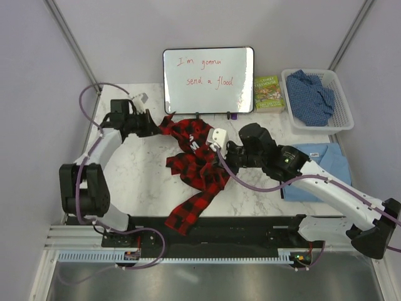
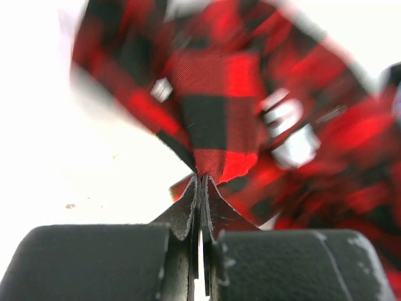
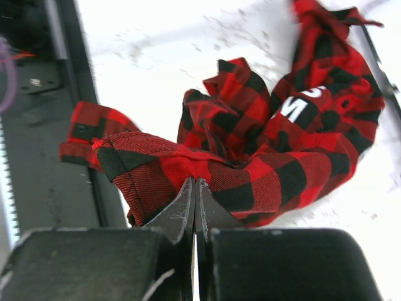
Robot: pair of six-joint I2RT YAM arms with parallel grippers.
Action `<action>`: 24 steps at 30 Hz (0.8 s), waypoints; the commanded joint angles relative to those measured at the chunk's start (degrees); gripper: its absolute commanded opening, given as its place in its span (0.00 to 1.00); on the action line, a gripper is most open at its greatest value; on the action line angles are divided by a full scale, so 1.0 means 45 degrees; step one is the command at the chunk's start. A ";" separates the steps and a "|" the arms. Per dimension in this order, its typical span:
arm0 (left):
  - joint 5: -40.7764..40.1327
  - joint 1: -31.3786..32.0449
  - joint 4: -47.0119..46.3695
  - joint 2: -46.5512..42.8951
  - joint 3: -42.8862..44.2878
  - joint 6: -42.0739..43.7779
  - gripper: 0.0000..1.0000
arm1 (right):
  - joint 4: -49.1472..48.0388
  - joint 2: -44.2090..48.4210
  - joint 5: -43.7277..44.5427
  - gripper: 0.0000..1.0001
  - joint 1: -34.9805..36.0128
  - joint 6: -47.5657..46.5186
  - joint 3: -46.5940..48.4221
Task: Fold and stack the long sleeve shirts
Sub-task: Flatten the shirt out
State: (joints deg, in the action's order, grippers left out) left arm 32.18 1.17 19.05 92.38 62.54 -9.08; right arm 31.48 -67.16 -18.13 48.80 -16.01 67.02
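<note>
A sleeve of the red-and-black flannel [image 1: 197, 169] trails over the near edge of the marble surface [image 1: 141, 179]. Mid-surface, the right jaws are pressed together on a fold of it, with the light blue shirt [image 1: 322, 153] lying flat well off to the right. Farther back, the left jaws pinch what seems, through blur, its far edge. Beyond, the speckled blue shirt [image 1: 310, 94] sits in a white basket [image 1: 343, 108].

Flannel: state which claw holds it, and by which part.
Both. The left claw pinches a bunched edge at the far-left end of the flannel; the right claw pinches a fold on its right side.
</note>
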 commanded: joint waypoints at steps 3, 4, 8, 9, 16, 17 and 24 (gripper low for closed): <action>0.1128 0.0365 0.0902 -0.2871 0.2993 0.0788 0.02 | -0.1858 0.0899 -0.1108 0.00 0.2122 0.0784 -0.0421; 0.1245 0.0539 0.1039 -0.2872 0.3267 0.0768 0.02 | -0.1860 0.0919 -0.1185 0.23 0.2261 0.1171 -0.0460; 0.1558 0.1574 0.1782 -0.2600 0.4478 0.0730 0.02 | -0.1196 0.1270 0.1646 0.82 0.2049 0.1936 -0.0752; 0.1559 0.2233 0.1841 -0.2386 0.4577 0.0729 0.02 | -0.1196 0.1658 0.2072 0.86 0.1641 0.1898 -0.0831; 0.1460 0.5751 0.1841 -0.0375 0.6546 0.0416 0.02 | -0.0922 0.1760 0.1334 0.95 -0.4081 0.2796 -0.0422; 0.1461 0.6220 0.1880 0.0150 0.7363 0.0552 0.02 | -0.0942 0.1701 0.1198 0.95 -0.4994 0.2873 -0.0441; 0.1930 0.7615 0.3070 0.1251 0.9677 0.0767 0.58 | -0.0903 0.1096 -0.0111 0.96 -0.7268 0.2428 -0.0675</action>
State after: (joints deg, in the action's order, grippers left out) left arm 37.58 37.01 29.76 99.79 100.53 -6.96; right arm 27.90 -61.49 -15.16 18.39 -4.32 63.51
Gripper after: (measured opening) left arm 0.265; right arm 0.958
